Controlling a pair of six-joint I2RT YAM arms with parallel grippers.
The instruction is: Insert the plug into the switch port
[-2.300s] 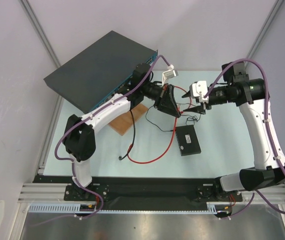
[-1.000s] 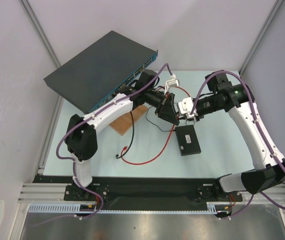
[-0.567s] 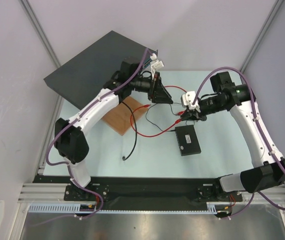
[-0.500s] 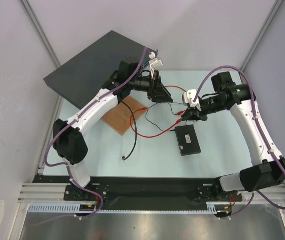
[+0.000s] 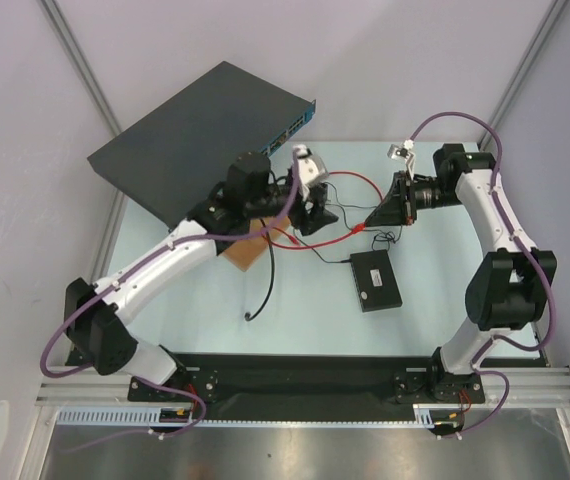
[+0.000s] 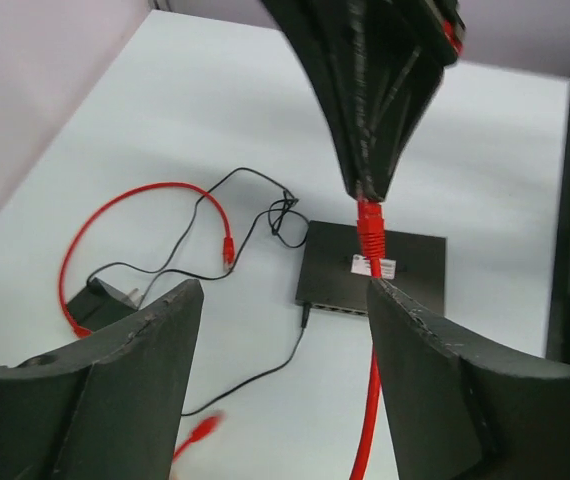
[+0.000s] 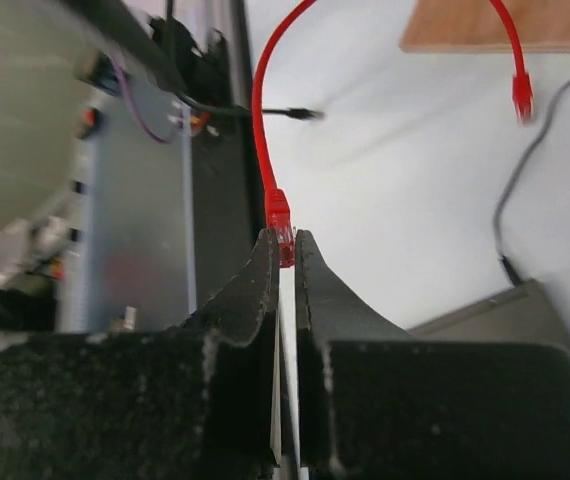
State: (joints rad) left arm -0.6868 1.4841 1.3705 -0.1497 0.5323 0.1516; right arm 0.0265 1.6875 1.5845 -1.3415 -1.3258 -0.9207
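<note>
Table [image 5: 445, 300], 1: pale surface
Rack unit [image 5: 195, 125], 1: dark grey, blue front, lying over the far left corner
Board [image 5: 248, 250], 1: wood, just in front of the rack, partly under the left arm
Black cable [image 5: 268, 275], 1 thick: runs from the board toward the near edge, free end loose on the table
Arms, 2; grippers, 2
Left gripper [image 6: 283, 288]: fingers spread wide, nothing between them; hangs over mid-table toward the far edge, facing the right gripper
Thin black wires [image 6: 265, 205]: tangled by the box's far side; number cannot be told
Red cable [image 6: 370, 390]: number of cables cannot be told; 4 red ends counted in the left wrist view, one gripped, one loose [image 6: 228, 248] on the table, one at the small black adapter, one blurred [image 6: 200, 430] at the bottom of that view
Plug [image 7: 281, 228], 1 gripped: small red connector, red cable leaving its back; nipped between the right fingertips, held off the table right of centre toward the far edge, apart from the box and beyond its far left corner in the top view
Right gripper [image 7: 285, 245]: closed to a narrow slit on the plug
Box [image 5: 377, 280], 1: flat, black, white label [image 6: 373, 266]; right of centre, toward the near edge; a black wire enters its edge
Switch port [image 6: 350, 309]: on the box's edge, sockets too small to tell apart; plug not in it
</note>
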